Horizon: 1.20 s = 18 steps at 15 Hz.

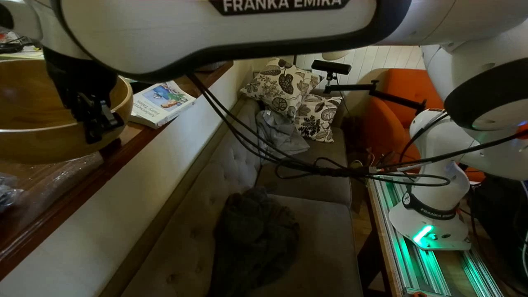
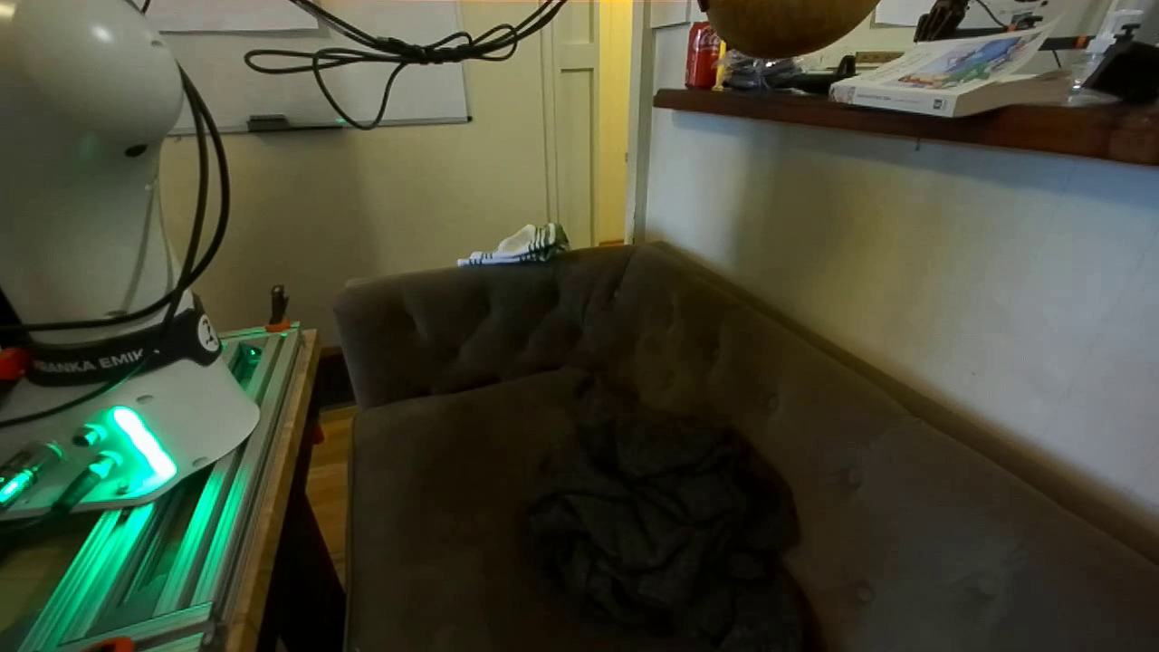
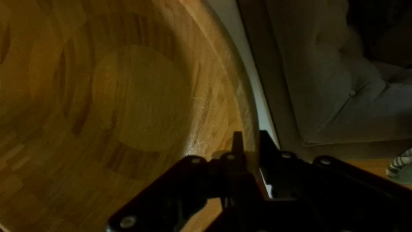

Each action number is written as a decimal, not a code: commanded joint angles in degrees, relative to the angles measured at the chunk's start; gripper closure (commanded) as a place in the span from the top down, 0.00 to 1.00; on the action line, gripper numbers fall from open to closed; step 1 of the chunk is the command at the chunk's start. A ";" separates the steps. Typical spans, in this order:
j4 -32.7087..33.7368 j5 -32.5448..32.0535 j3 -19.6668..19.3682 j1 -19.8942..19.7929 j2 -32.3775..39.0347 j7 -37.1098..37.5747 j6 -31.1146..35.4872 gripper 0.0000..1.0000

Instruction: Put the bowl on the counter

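The bowl [image 1: 45,144] is a wide tan wooden bowl, roughly upright at the left of an exterior view. Its rounded underside [image 2: 801,25] shows at the top edge in an exterior view, with a gap between it and the counter [image 2: 996,131]. The brown glossy counter [image 1: 53,206] lies below the bowl. My gripper [image 1: 101,128] is shut on the bowl's rim at the sofa side. In the wrist view the gripper [image 3: 250,145] has one finger inside the bowl [image 3: 138,96] and one outside. Most of the bowl is cut off in an exterior view.
A white book [image 1: 161,103] lies on the counter beside the bowl, near the front edge. Crumpled clear plastic [image 1: 8,192] and a red can [image 2: 703,56] are on the counter. A grey sofa [image 1: 313,235] with a dark cloth [image 1: 255,231] stands below. Cables [image 1: 313,167] hang under the arm.
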 commanded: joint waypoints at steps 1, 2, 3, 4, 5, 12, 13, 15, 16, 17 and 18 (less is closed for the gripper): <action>5.80 0.74 0.10 -1.98 1.61 0.05 2.92 0.04; 6.44 0.93 0.26 -2.24 1.82 0.15 3.07 0.04; 6.93 1.67 0.95 -2.76 1.91 -0.28 2.98 0.04; 7.55 2.62 2.06 -3.50 2.09 -1.41 2.64 0.04; 8.51 4.05 3.89 -4.77 2.59 -3.12 2.31 0.04; 16.65 3.55 8.31 -9.82 9.87 -9.84 3.44 0.04; 17.70 3.29 8.10 -10.21 10.85 -10.14 3.53 0.04; 19.88 3.37 7.97 -11.23 12.40 -9.90 3.58 0.04; 20.94 3.36 7.88 -11.78 13.08 -9.71 3.38 0.04; 21.96 3.34 7.79 -12.28 13.64 -9.47 3.11 0.04; 22.92 3.21 7.77 -12.77 14.04 -9.54 2.02 0.04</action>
